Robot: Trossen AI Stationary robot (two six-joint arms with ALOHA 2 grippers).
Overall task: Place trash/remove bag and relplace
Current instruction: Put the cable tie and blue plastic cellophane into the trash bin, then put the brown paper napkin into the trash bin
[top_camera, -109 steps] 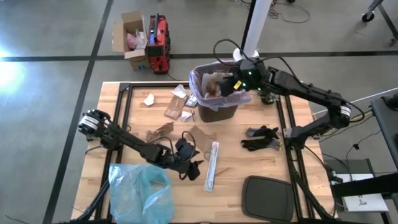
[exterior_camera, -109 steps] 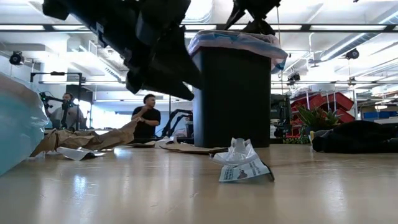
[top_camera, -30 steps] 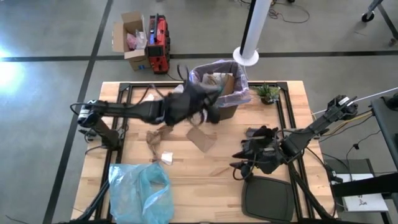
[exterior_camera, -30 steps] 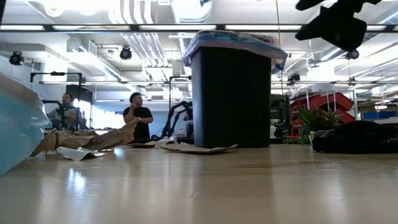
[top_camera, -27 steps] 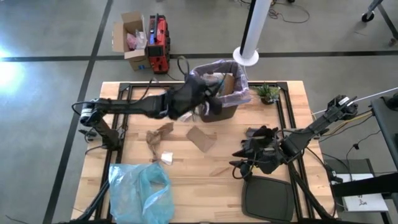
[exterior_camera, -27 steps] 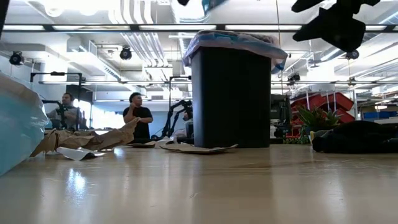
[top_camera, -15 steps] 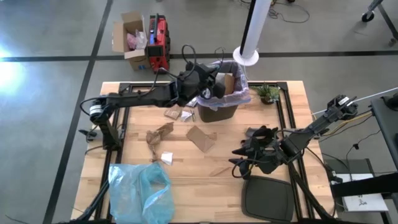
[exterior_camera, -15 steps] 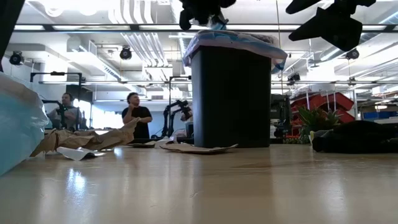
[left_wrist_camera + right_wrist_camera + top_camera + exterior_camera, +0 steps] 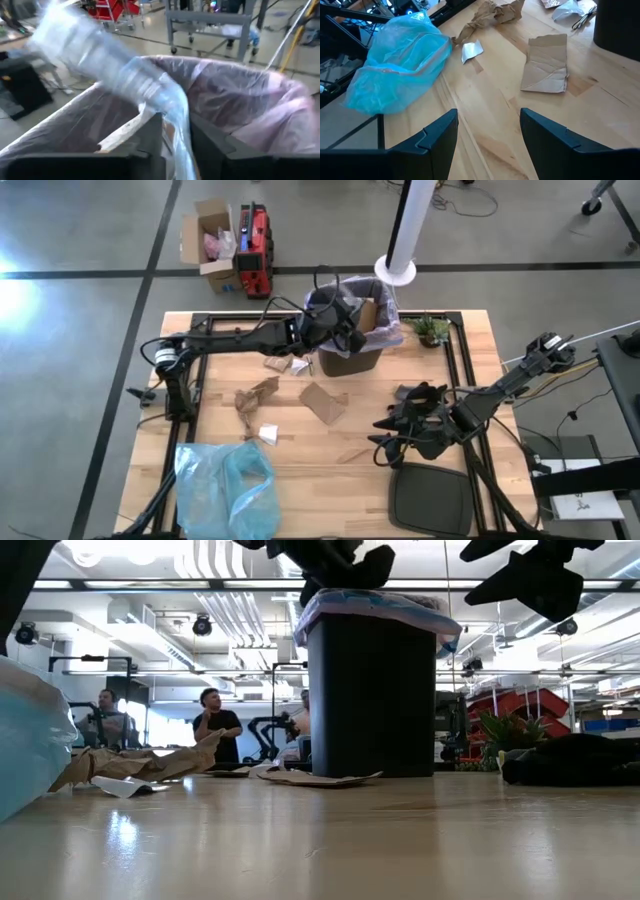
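The black bin (image 9: pixel 350 345) stands at the table's far side, lined with the lavender-pink bag (image 9: pixel 260 105); a cardboard piece (image 9: pixel 366 311) lies inside. My left gripper (image 9: pixel 343 330) hovers over the bin's left rim, shut on a long clear plastic wrapper (image 9: pixel 115 75). In the low view it is above the bin (image 9: pixel 340 560). My right gripper (image 9: pixel 487 130) is open and holds nothing, raised over the table's right near part (image 9: pixel 385 442). Trash lies flat on the table: a brown cardboard piece (image 9: pixel 322 402), crumpled brown paper (image 9: pixel 256 394) and a white bit (image 9: pixel 267 433). My left gripper pinches the clear wrapper between its two fingers at a narrow, gathered stretch (image 9: pixel 176 131). The rest of the wrapper reaches on past the fingertips, lifted clear above the bin's opening. Which end is held does not show.
A light-blue plastic bag (image 9: pixel 226 490) lies at the left near corner. Black gloves (image 9: pixel 420 396) and a black bin lid (image 9: pixel 430 498) are on the right. Small scraps (image 9: pixel 286 363) sit left of the bin and a small plant (image 9: pixel 430 328) to its right.
My left gripper, with the wrapper in it, has moved from beside the bin's left near side toward the far edge and right, and now stands over the bin's rim. The right arm has moved down.
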